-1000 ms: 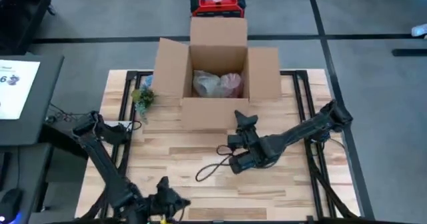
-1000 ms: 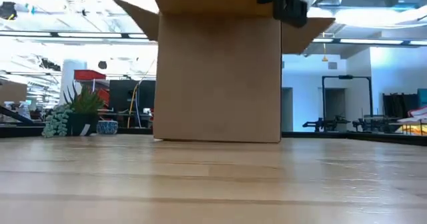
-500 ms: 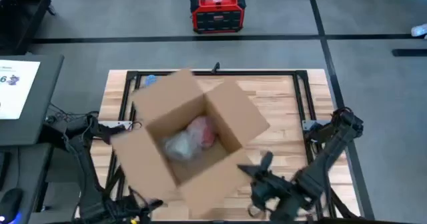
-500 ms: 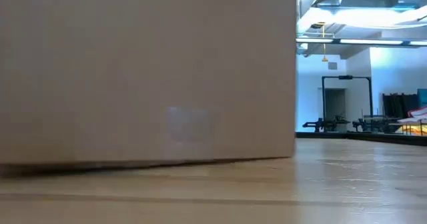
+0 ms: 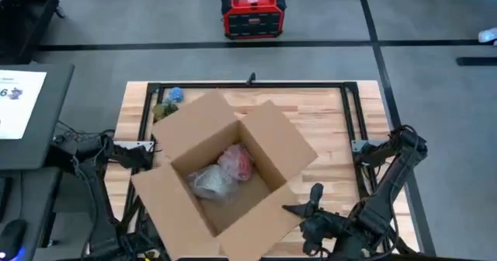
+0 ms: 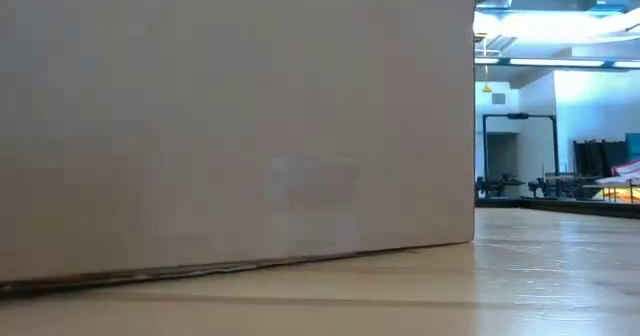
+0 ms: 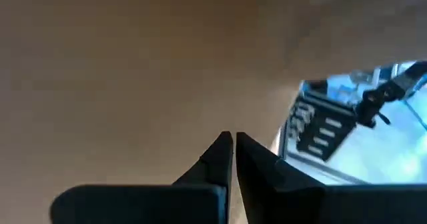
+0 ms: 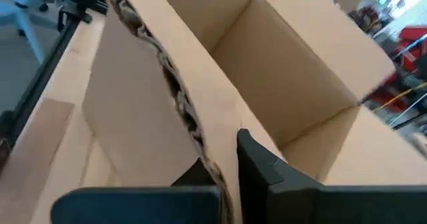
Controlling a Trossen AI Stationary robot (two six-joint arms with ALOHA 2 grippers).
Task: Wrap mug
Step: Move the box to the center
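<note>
The right tool (image 8: 220, 167) pinches the cardboard box (image 5: 225, 172) wall; the left tool (image 7: 232, 159) is clenched empty against its side. The wrapped mug (image 5: 237, 161) lies inside, beyond the right tool. The thin wall might tear or slip. Only the high view shows the contents.

Plain tan cardboard box (image 5: 260, 140), pink and grey bundle (image 5: 224, 170) (inside), pale striped wood table (image 5: 326, 117), red device (image 5: 253, 14)
</note>
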